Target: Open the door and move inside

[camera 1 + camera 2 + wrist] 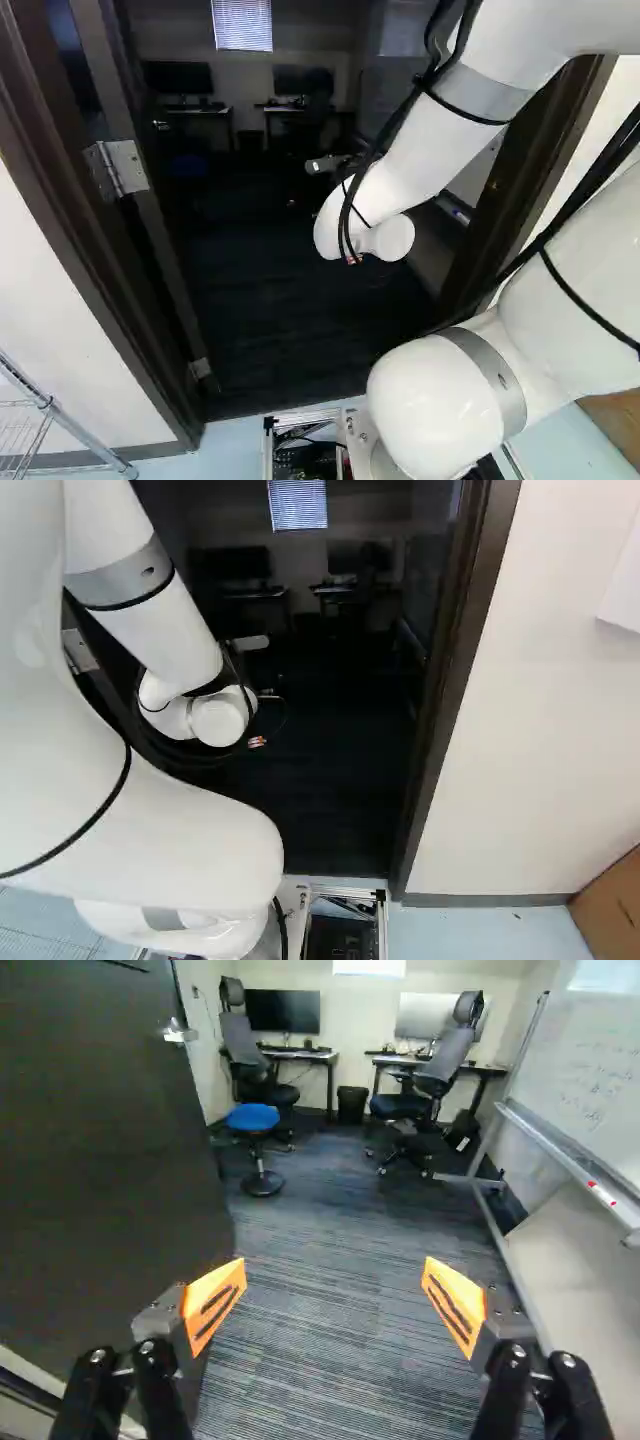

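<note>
Looking along the gripper (pixel 335 1272), I have its two fingers spread wide, orange pads well apart and nothing between them. The door (pixel 95 1140) stands open into the room on the robot's left, hung from the hinge (pixel 125 168), its silver handle (pixel 178 1033) farther in than my fingertips. I'd judge it a heavy, stiff slab that swings smoothly, with most of its weight carried at the hinge side; the handle looks hard and perhaps slippery, so pads square on the lever would be my hold. If it needs more room, I'd rather push the flat face near the handle edge, where leverage is best, than grip anything. The opening looks passable, so driving in seems to be the job left, minding the arm against the dark frame (pixel 447 710). Out here the floor (pixel 480 928) is pale and smooth-looking; inside lies striped dark carpet (pixel 325 1215). A blue stool (pixel 253 1117), office chairs (pixel 435 1080) and desks (pixel 300 1055) stand deeper in, and a whiteboard (pixel 590 1070) flanks the robot's right.
</note>
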Robot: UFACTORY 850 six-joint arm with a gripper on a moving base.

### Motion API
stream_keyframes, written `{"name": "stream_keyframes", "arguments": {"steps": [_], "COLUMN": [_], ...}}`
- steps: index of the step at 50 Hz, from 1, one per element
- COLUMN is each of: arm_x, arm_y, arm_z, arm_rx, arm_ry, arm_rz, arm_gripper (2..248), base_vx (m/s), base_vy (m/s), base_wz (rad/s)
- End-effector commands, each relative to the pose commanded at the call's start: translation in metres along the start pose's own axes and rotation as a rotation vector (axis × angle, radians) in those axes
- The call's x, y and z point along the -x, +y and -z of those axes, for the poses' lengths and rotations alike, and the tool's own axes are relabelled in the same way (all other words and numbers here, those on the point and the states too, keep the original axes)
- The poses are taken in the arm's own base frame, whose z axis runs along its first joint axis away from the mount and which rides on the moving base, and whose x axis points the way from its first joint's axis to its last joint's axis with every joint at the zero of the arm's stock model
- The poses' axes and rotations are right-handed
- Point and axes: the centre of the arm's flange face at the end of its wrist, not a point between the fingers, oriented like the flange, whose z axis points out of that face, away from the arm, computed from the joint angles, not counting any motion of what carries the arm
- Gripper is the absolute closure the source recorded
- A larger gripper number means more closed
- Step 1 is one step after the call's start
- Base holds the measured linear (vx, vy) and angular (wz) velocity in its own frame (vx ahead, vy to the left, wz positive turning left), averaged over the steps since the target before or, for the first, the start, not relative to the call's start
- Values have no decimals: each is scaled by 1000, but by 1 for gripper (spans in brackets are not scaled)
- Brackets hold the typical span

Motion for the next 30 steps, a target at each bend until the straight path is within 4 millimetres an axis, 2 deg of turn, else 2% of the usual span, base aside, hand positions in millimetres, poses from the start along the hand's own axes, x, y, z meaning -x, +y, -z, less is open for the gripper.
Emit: {"name": "stream_keyframes", "arguments": {"steps": [30], "arm_x": [0], "arm_y": [0], "arm_z": [0], "arm_rx": [0], "arm_ry": [0], "arm_rz": [0], "arm_gripper": [3], "base_vx": [78], "base_vy": [2], "base_wz": [-3]}}
